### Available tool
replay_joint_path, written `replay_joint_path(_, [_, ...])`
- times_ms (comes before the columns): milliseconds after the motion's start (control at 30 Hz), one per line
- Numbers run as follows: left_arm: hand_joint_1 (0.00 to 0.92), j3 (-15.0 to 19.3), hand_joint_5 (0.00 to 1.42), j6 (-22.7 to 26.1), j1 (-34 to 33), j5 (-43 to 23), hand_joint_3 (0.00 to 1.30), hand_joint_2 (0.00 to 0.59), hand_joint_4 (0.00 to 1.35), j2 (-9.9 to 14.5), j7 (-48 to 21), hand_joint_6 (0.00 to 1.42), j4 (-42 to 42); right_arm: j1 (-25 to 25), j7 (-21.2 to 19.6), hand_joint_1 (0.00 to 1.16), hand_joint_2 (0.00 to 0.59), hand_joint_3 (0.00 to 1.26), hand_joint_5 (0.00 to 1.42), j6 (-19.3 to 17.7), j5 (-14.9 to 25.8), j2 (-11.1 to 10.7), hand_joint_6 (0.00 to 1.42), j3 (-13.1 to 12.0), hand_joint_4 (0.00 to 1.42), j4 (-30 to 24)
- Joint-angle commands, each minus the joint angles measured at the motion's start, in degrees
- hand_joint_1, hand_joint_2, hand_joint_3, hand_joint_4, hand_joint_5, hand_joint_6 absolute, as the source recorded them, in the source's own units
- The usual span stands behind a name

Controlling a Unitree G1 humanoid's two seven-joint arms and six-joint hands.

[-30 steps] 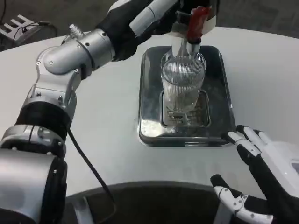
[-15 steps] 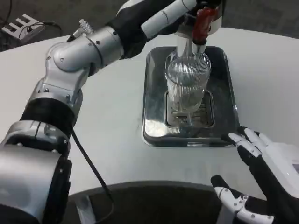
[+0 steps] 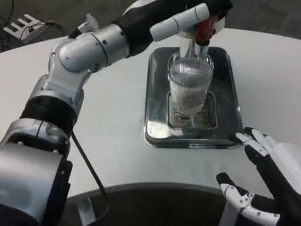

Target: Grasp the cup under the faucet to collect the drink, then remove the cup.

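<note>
A: Where's our cup?
B: Just below our left hand, which presses the red tap; its grip we cannot tell.
A: Right hand?
B: Fingers spread, holding nothing, near the tray.

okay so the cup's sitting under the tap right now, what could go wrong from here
The left hand is at the red tap lever, while nothing holds the ribbed clear cup; a bump could tip it on the drip tray. The right hand waits open near the tray's corner and might clip it when reaching in.
</note>
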Motion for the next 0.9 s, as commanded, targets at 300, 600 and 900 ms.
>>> replay_joint_path(300, [0.000,-4.7,0.32,-3.9,0.8,5.6,0.24,0.116,0.20,-0.5,0.3,0.33,1.3,-1.7,0.8,0.35,0.455,0.13,0.03,3.5,2.1,0.0,0.11,-0.1,0.01,0.9])
replay_joint_path(600, [0.000,-6.8,0.31,-6.3,0.8,7.4,0.24,0.116,0.18,-0.4,2.0,0.31,1.2,-5.8,0.3,0.35,0.455,0.15,0.03,11.4,6.5,3.3,0.11,-1.7,0.02,3.0])
replay_joint_path(900, [0.000,-8.9,0.30,-8.3,0.5,9.3,0.23,0.116,0.18,0.0,3.6,0.31,1.2,-11.1,-2.0,0.34,0.446,0.16,0.04,17.1,10.6,3.8,0.12,-2.2,0.03,5.3])
